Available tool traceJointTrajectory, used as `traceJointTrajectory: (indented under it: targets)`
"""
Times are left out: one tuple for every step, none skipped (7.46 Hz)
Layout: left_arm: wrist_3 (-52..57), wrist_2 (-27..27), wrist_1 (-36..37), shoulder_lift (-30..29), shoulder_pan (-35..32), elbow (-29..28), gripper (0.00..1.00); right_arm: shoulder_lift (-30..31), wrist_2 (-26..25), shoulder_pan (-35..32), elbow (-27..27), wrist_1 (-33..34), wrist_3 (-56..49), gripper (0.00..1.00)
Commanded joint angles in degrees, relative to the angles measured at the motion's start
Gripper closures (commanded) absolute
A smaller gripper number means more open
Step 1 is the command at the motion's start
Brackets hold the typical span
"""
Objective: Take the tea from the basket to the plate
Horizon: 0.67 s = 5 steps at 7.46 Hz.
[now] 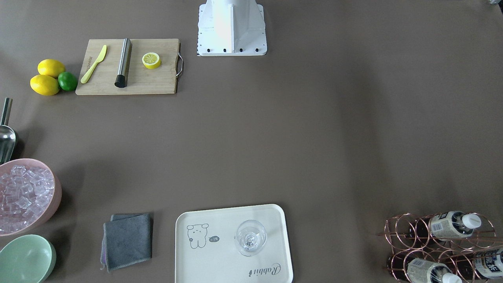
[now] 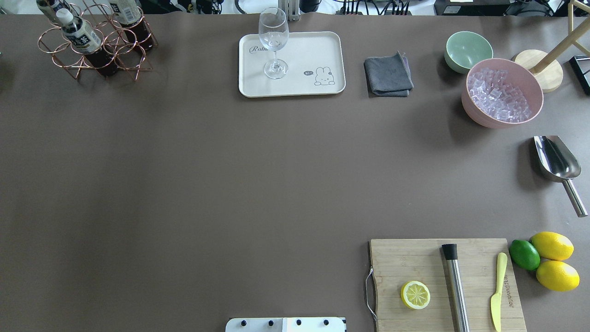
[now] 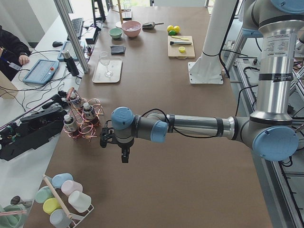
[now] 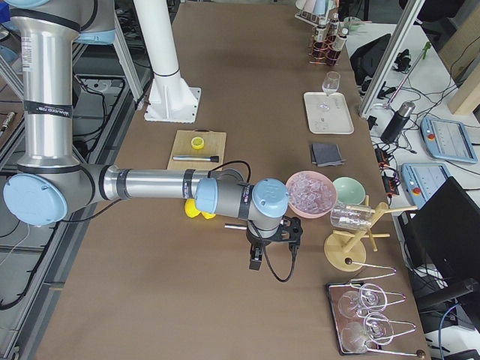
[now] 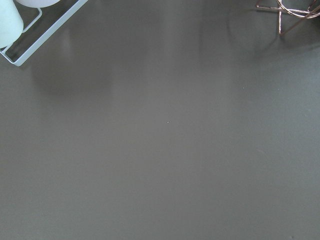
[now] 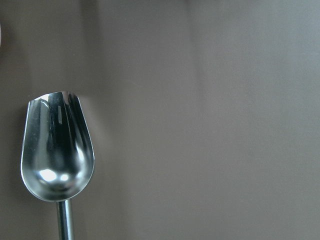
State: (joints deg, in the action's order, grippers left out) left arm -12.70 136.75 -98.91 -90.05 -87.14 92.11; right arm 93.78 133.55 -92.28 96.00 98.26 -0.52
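Waiting at the start line, as far as I can judge: no part of the task is done yet. All 3 tea bottles (image 2: pixel 83 39) sit in the copper wire basket (image 2: pixel 60 51) at the far-left corner of the worktop (image 2: pixel 230 175), seen from behind the robot. They lie tilted in the ring cells with their white caps poking out. The cream plate (image 2: pixel 304 55) lies at the far edge, approx mid-worktop, well apart from the basket and to its right. It holds only a clear stemmed glass (image 2: pixel 274 41), upright, toward its left end. No tea is on it.

Left to do, I'd say: reach the basket, grip one bottle, draw it out of its ring, carry it right, and set it on a bare part of the plate, clear of the glass.

The overhead and front-facing views give the full layout but show no arm at all, only the robot's base. The front-facing view shows the bottle labels and caps closest.

Only the two end views show the arms. From the left end, the left arm is stretched out low. The left fingers (image 3: pixel 124 156) point down over bare worktop just beside the basket, not touching it. They are too small to tell whether they are spread or pressed together.

From the right end, the right fingers (image 4: pixel 255 259) hang near the pink ice bowl (image 4: pixel 310 191). Their state can't be told either.

The left wrist cam shows bare worktop w/ a corner of the basket's wire at top right. The right wrist cam looks down on a steel scoop (image 6: pixel 57 150). Neither wrist cam shows any fingers.
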Motion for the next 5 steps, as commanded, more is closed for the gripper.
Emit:
traceJointTrajectory:
  targets:
    - [0.0,0.0,-0.1,0.0,0.0,-0.1,0.02,0.0,0.0,0.0,0.0,0.0,0.0,0.00]
    - [0.0,0.1,-0.1,0.0,0.0,-0.1,0.02,0.0,0.0,0.0,0.0,0.0,0.0,0.00]
    - [0.0,0.1,-0.1,-0.1,0.0,-0.1,0.02,0.0,0.0,0.0,0.0,0.0,0.0,0.00]
    - [0.0,0.1,0.0,-0.6,0.0,-0.2,0.02,0.0,0.0,0.0,0.0,0.0,0.0,0.00]
    - [0.0,0.2,0.0,-0.5,0.0,-0.2,0.02,0.0,0.0,0.0,0.0,0.0,0.0,0.00]
